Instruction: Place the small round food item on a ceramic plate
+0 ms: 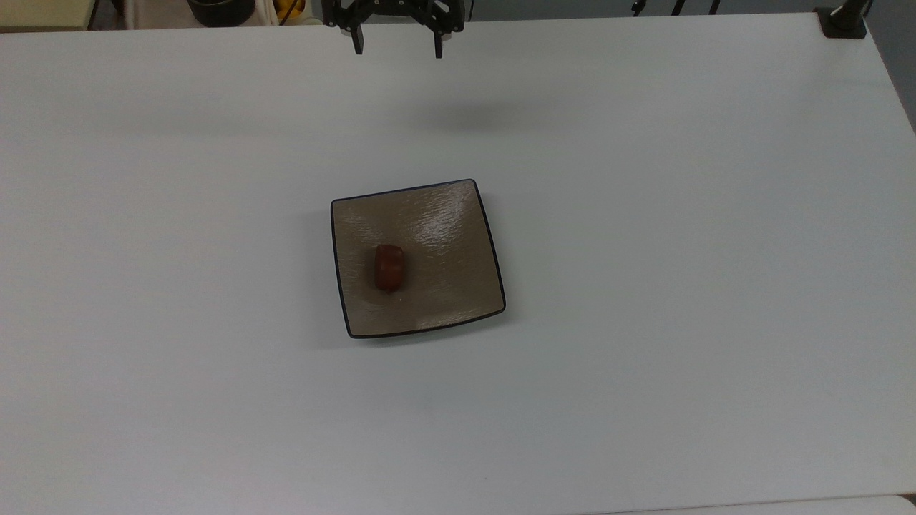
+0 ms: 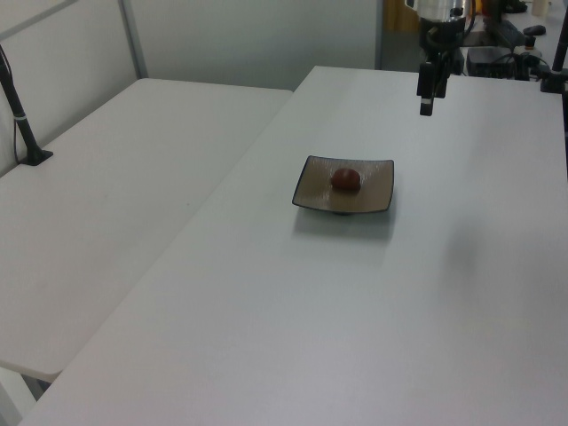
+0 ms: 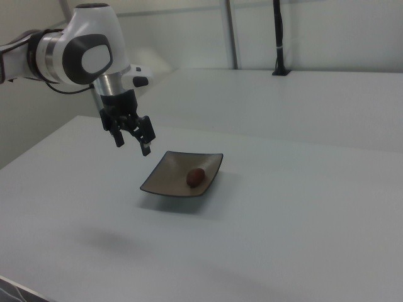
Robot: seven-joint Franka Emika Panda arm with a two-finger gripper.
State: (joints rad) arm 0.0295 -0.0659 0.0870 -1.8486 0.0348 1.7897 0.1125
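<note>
Food item [image 3: 196, 177] lies on plate [image 3: 170, 182]; gripper [image 3: 132, 145] hangs above, jaws apart.

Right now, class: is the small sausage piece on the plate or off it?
On it. The small round food item lies inside the ceramic plate, well within its dark rim; the open gripper hangs apart from it.

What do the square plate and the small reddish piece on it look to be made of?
The ceramic plate: likely glazed ceramic, judging by its glossy taupe face with rippled highlights and thin dark rim. The small round food item: smooth, slightly glossy reddish-brown skin like a sausage chunk; real or plastic cannot be told.
</note>
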